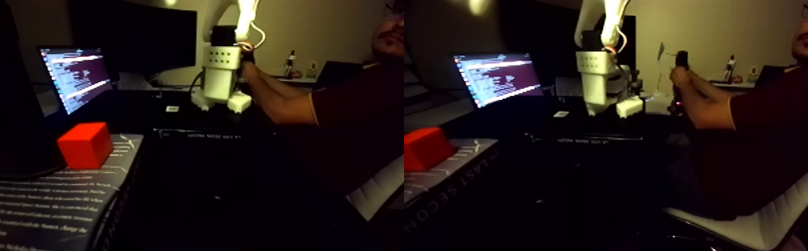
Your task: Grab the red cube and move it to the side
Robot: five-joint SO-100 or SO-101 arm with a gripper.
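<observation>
The picture holds two side-by-side halves of the same dim scene. The red cube (85, 145) sits on a dark book cover (35, 207) at the left; in the right half it shows again, cut by that half's left edge. My white gripper (220, 105) hangs in the air above the dark table, up and to the right of the cube and well apart from it. Its two white fingertips (239, 101) point down and stand spread. Nothing is between them.
A lit laptop screen (79, 75) stands behind the cube. A seated person (756, 127) at the right holds a dark handle (680, 67) close behind the arm. The book has printed white text. The dark table (222, 173) stretches under the gripper.
</observation>
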